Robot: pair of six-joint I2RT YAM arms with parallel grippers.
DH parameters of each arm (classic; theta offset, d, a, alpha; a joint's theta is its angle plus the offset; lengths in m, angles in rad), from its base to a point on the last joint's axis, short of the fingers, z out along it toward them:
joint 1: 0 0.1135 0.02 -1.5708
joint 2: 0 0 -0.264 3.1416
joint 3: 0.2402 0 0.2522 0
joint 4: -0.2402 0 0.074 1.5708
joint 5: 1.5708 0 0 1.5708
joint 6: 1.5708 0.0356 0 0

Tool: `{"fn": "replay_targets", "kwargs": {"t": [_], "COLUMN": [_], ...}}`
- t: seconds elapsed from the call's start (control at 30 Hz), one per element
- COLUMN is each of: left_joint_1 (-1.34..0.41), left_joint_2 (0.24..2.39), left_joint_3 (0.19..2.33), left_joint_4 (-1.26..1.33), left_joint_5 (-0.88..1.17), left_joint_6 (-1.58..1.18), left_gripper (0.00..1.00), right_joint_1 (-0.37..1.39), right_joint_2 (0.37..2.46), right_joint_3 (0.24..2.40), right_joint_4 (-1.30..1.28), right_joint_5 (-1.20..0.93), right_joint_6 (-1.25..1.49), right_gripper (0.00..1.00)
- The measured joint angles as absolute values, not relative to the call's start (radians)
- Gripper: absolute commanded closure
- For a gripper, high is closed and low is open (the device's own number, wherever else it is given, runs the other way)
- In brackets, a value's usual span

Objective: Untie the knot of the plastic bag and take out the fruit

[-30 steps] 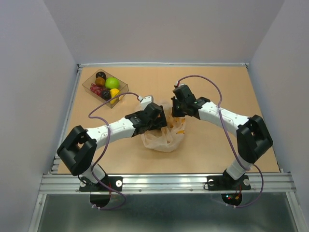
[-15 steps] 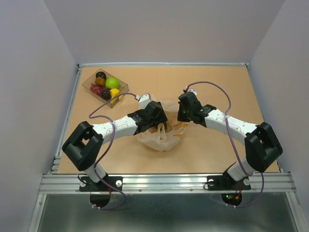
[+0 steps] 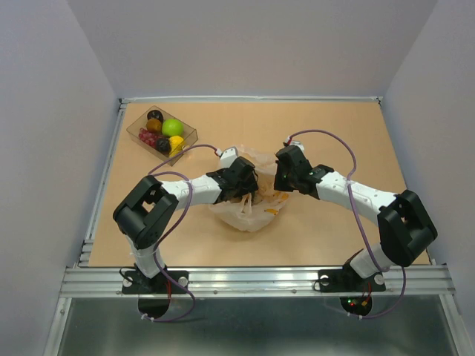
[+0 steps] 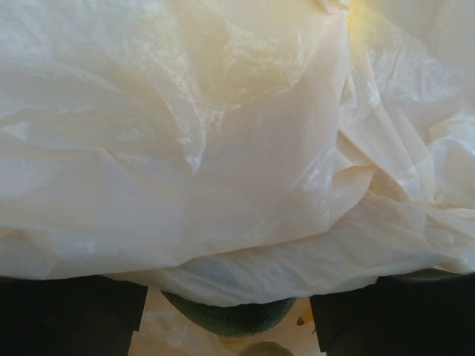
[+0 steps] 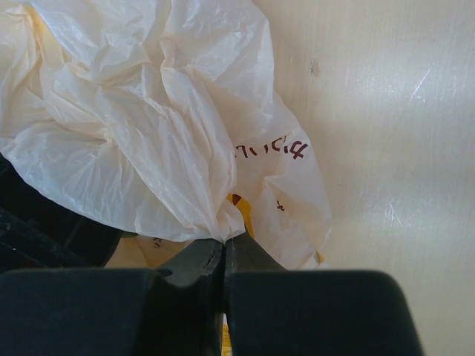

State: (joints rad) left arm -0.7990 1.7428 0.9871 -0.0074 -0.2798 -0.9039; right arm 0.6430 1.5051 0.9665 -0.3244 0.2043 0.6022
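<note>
The plastic bag (image 3: 249, 213) lies crumpled at the table's middle, cream-white with orange print. My left gripper (image 3: 242, 190) reaches into it from the left. In the left wrist view the bag (image 4: 223, 148) drapes over the open left gripper (image 4: 228, 320), whose dark fingers (image 4: 82, 315) stand wide either side of a dark green oval fruit (image 4: 230, 313). My right gripper (image 3: 281, 179) is on the bag's right side. The right wrist view shows the right gripper (image 5: 224, 242) shut on a pinched fold of the bag (image 5: 148, 133). I cannot make out the knot.
A clear tray (image 3: 137, 119) stands at the back left, holding a bright green fruit (image 3: 172, 127), yellow, orange, black and red pieces. Purple cables loop above both arms. The table's metal rail runs along the near edge.
The left arm has folded its elbow inward and pushed its gripper deeper into the bag. The right gripper has come nearer and lower with the bag's plastic, then held still.
</note>
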Motion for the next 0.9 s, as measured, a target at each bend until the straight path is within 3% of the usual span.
{"fn": "replay_targets", "kwargs": {"t": [0.03,0.17,0.67,0.9], "left_joint_1": [-0.799,-0.801,-0.791,-0.580], "left_joint_2": [1.743,1.727,1.278,1.169], "left_joint_3": [0.988,0.989,0.989,1.007], "left_joint_4": [-0.007,-0.027,-0.086,-0.104], "left_joint_5": [-0.278,-0.278,-0.315,-0.333], "left_joint_6": [-0.902,-0.878,-0.688,-0.632], "left_gripper": [0.38,0.55,0.56,0.54], "right_joint_1": [0.643,0.643,0.643,0.643], "right_joint_2": [1.504,1.504,1.504,1.504], "right_joint_3": [0.966,0.966,0.933,0.900], "right_joint_4": [-0.324,-0.323,-0.311,-0.308], "right_joint_5": [0.205,0.211,0.272,0.279], "right_joint_6": [0.603,0.603,0.604,0.612], "right_gripper": [1.00,0.99,1.00,1.00]}}
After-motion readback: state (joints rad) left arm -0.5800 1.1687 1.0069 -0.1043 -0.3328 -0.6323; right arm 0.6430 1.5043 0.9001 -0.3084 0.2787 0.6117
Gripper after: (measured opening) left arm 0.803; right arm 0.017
